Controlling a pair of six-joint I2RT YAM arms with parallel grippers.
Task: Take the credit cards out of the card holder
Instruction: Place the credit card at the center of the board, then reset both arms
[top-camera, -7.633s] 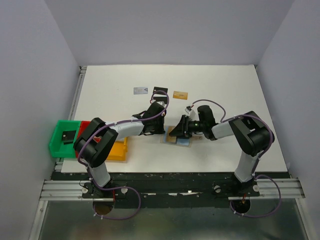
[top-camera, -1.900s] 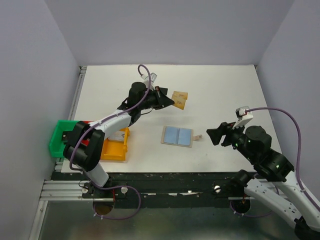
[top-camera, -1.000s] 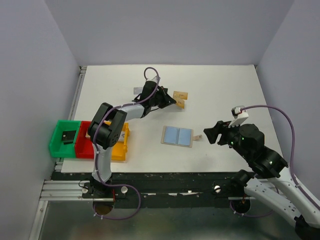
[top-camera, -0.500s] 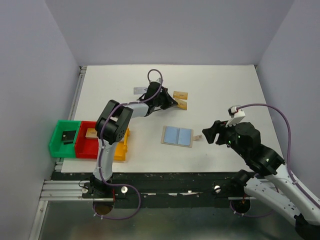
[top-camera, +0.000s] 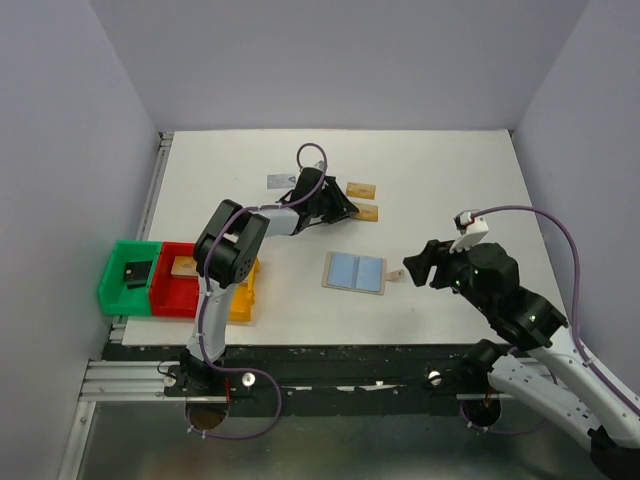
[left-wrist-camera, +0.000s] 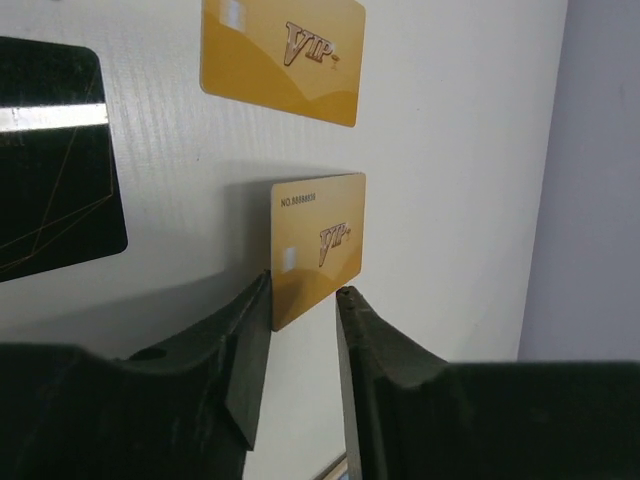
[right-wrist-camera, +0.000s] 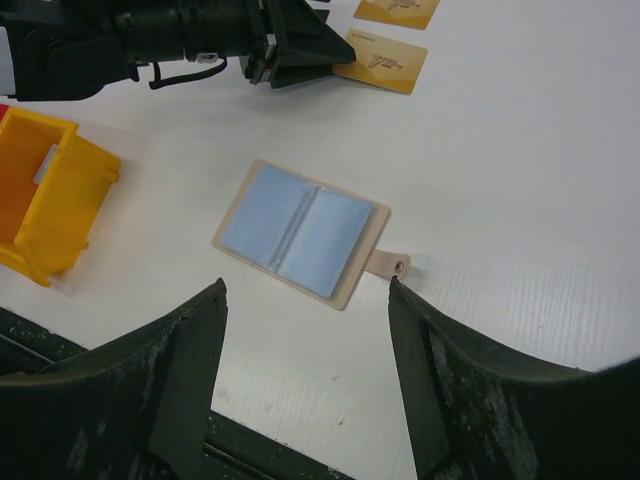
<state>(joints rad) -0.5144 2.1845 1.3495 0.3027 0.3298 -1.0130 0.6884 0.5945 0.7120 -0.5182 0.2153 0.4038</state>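
Holder (top-camera: 355, 271) position? — A

Flat on the table (top-camera: 450, 170), opened out, both blue panels up, a bit toward 6 o'clock of centre. Its tab (top-camera: 396, 274) points to 3 o'clock. — B

Cards? — A

Two gold ones at the holder's 12 o'clock, well apart from it. The far gold card (top-camera: 361, 190) and the near gold card (top-camera: 366, 212) lie just beside each other, not touching. A silver card (top-camera: 280, 181) is at about 11 o'clock. A black card (left-wrist-camera: 55, 160) shows only in the left wrist view, flat, beside the gold pair. From above the arm hides it. — B

Grippers? — A

The left gripper (left-wrist-camera: 303, 292) is low at the near gold card, reaching in from 9 o'clock. Its jaws are parted with a clear gap. The card's end sits between the fingertips, looks tilted up off the table, not pinched. The right gripper (right-wrist-camera: 306, 287) hangs above the table at the holder's 3 o'clock, near the tab. Its jaws are spread wide, nothing between them, apart from the holder. — B

Anything else? — A

A green bin (top-camera: 106, 290), red bin (top-camera: 168, 300) and yellow bin (top-camera: 238, 303) stand in a row at the table's 9 o'clock edge. There is something small and black in the green one and something tan in the red. Cannot tell what they are. — B
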